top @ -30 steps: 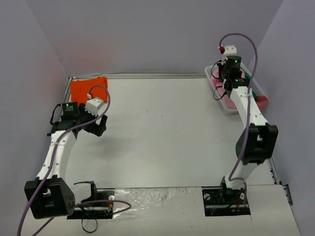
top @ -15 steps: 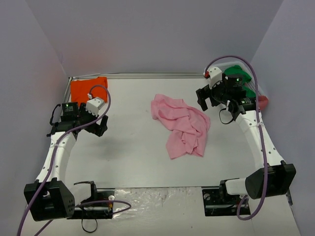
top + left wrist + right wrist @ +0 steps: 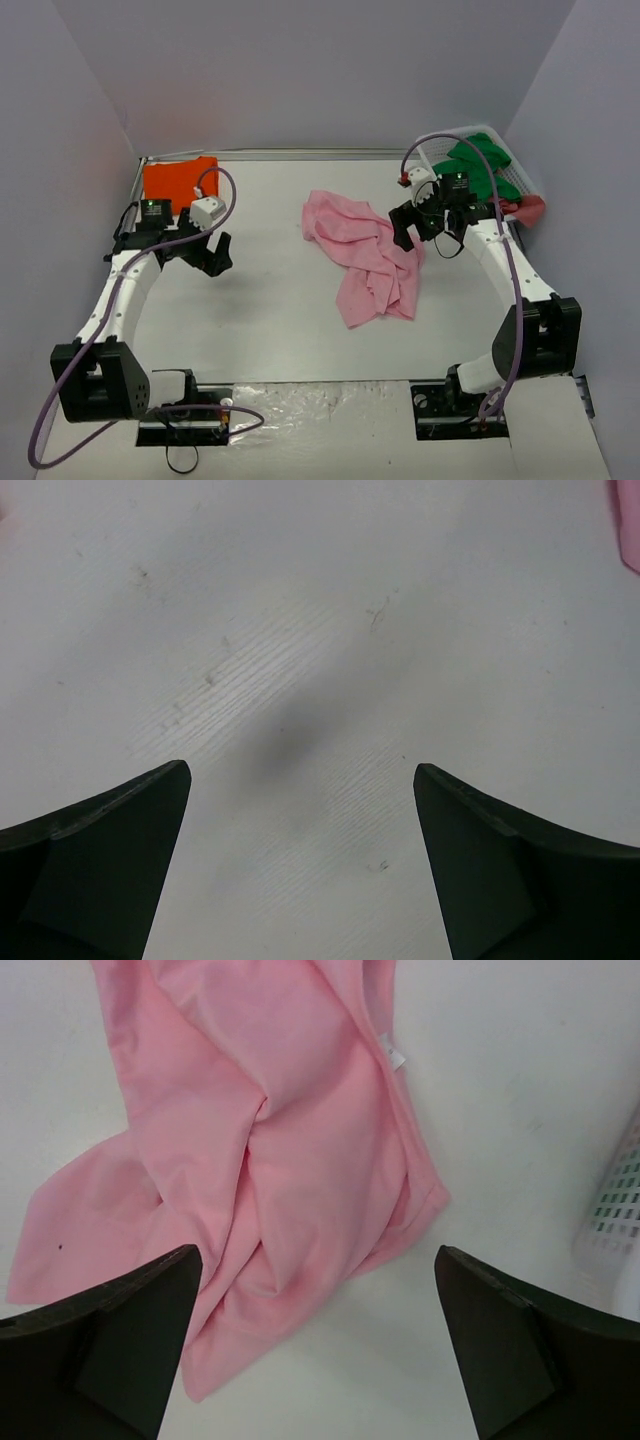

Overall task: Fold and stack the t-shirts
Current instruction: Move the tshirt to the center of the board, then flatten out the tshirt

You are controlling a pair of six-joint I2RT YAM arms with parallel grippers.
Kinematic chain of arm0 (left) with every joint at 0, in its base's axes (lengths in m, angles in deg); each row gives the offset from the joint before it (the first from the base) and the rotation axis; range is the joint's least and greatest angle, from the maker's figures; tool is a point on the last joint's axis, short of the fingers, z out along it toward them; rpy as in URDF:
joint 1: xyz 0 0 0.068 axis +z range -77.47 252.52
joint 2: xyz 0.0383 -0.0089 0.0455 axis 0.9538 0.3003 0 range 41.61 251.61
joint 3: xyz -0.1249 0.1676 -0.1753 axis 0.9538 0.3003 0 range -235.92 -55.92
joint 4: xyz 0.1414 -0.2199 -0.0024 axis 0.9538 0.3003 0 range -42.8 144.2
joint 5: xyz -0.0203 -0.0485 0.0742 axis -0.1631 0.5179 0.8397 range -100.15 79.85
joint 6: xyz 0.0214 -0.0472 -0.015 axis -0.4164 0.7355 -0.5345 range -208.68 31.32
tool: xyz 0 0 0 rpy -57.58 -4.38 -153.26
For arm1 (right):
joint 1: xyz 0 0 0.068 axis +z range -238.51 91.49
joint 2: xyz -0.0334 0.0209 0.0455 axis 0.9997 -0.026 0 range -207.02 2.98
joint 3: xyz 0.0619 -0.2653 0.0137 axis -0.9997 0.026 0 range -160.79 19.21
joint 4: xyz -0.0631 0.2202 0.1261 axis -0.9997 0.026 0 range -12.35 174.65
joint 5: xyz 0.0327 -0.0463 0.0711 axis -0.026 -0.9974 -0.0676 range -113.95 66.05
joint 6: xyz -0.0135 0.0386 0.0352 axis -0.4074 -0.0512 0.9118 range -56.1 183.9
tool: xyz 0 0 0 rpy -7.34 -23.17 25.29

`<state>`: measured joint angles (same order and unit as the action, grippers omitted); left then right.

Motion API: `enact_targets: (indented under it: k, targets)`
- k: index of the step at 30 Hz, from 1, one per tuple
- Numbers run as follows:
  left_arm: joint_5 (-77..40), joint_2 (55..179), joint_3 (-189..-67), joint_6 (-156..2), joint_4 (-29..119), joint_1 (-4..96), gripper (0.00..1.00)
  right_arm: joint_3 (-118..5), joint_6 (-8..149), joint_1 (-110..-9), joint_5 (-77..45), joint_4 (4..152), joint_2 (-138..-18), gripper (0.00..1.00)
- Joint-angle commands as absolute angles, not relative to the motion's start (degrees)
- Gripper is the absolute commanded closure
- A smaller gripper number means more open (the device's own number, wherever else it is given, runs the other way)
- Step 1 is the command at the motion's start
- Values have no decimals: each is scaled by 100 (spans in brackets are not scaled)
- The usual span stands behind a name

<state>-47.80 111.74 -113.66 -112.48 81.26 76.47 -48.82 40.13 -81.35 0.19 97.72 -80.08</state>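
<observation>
Lying apart: one crumpled pink t-shirt (image 3: pixel 370 255), one folded orange t-shirt (image 3: pixel 178 180); both pairs of jaws open, empty.

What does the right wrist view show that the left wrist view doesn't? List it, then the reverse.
Only right wrist: a white label and the basket. Only left wrist: a dark shadow on the scuffed table. Both: table, open left fingers and right fingers, and the pink t-shirt, just an edge sliver in the left view.
</observation>
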Motion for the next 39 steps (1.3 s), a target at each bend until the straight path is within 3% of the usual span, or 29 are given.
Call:
enact_targets:
  k: [1,5,9,12,26,33,36,37,39]
  targets:
    - [-5015,11577,-11832,-11338,8376,7080,6,-4672,3859,-8104,487,10155,-7955,3]
    - [-5085,12148,-12367,-11373,8429,6699,5,-4338,3745,-8095,629,10164,-7770,0]
    - [-4559,13045,-13500,-11628,8745,6278,6,-4267,3762,-8130,471,10085,-7831,0]
    - [-4793,13871,-14414,-11462,8728,6023,6,-4232,3762,-8130,365,10103,-7981,0]
    - [-5129,17142,-17095,-8580,6839,5433,0,-4109,3657,-8525,611,10129,-8139,0]
    - [-5435,18381,-18721,-7781,6873,5424,0,-4108,3648,-8684,620,10138,-8324,0]
    - [-5900,18785,-18977,-7263,6505,5416,15,-4109,3648,-8693,594,10138,-8403,0]
    - [-6015,18847,-19013,-6947,6313,5407,41,-4100,3639,-8701,568,10129,-8455,0]
    - [-6331,18961,-19066,-6726,6162,5398,67,-4108,3630,-8693,558,10138,-8517,0]
